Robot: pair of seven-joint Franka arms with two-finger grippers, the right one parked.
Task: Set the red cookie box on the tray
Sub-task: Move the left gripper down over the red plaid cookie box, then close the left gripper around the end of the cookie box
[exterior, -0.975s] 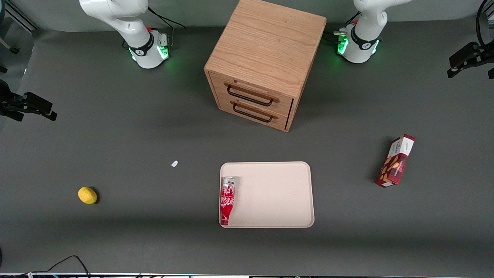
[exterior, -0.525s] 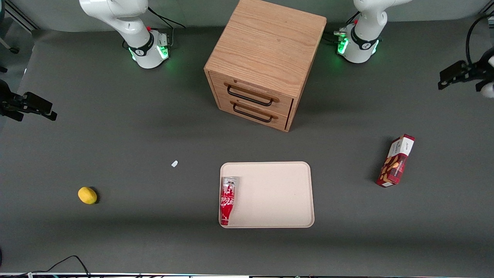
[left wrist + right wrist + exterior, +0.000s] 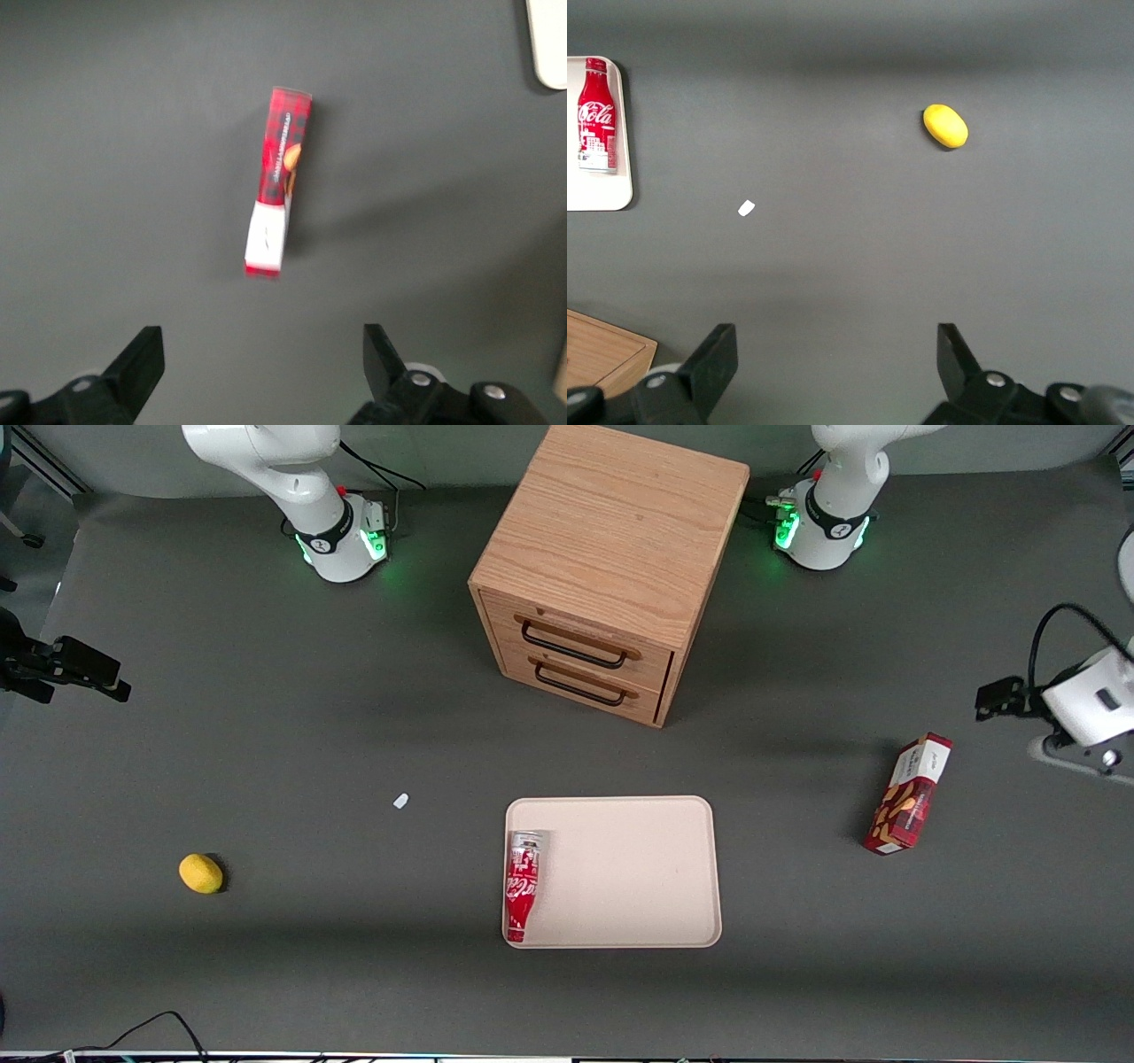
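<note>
Box (image 3: 909,794) lies on the table, well apart from the tray (image 3: 638,815), toward the working arm's end. The gripper (image 3: 264,372) hangs above it with fingers spread wide and nothing between them. From the gripper, the box sits ahead, not yet between the 2 fingers (image 3: 142,359), its long axis running roughly crosswise to their gap, white end nearer. The wrist points straight down. A Coke bottle (image 3: 522,884) lies in the tray.

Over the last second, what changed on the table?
Only the gripper moved: it came in from the working arm's table end toward the red cookie box, nearer the front camera, fingers open, holding nothing. Box, tray, Coke bottle, lemon and cabinet stayed put.
</note>
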